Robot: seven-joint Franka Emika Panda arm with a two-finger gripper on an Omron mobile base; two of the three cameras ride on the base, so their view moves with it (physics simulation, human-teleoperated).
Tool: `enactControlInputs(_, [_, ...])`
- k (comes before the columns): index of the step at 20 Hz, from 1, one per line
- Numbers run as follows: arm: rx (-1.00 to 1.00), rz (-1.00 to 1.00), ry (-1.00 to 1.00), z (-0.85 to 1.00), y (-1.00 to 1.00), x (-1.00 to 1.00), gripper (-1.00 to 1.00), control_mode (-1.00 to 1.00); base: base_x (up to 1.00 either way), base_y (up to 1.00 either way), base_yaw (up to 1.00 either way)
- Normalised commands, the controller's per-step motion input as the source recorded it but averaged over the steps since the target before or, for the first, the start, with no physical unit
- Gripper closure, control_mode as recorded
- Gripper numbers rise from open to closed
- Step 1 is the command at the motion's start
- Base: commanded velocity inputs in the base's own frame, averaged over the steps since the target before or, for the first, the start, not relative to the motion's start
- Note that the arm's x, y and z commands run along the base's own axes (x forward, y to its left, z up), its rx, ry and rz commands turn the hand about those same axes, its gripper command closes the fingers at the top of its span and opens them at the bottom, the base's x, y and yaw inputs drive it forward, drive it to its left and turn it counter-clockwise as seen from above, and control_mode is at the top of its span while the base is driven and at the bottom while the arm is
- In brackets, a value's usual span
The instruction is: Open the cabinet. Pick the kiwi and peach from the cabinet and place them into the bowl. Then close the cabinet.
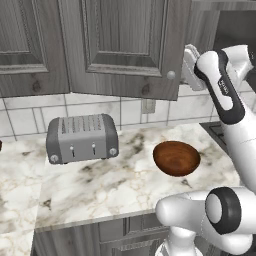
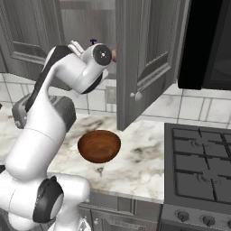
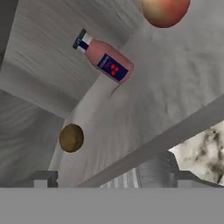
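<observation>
Two fruits wait on the cabinet (image 2: 149, 58) shelf: the peach nearest the hand, the kiwi farther off, a pink bottle (image 3: 104, 60) between. Door stands open; the gripper (image 3: 111, 179) has its fingers spread wide, holding nothing. Next I'd reach in for the kiwi, then carry it to the bowl (image 1: 176, 158)

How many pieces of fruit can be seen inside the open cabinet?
2. The kiwi lies on the cabinet shelf near its far back corner. The peach sits nearer, on this side of the bottle, cut off by the frame edge. More may be hidden out of frame.
</observation>
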Motion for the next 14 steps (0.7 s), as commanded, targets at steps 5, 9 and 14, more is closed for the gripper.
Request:
enactControlInputs(5, [0.0, 0.23, 0.0, -0.01, 0.52, 0.21, -1.0, -1.0, 0.0, 0.0, 0.0])
enactControlInputs(9, [0.0, 0.31, 0.0, 0.0, 0.36, -0.01, -1.0, -1.0, 0.0, 0.0, 0.0])
enactControlInputs(14, [0.0, 0.34, -0.09, 0.0, 0.39, -0.68, -1.0, -1.0, 0.0, 0.0, 0.0])
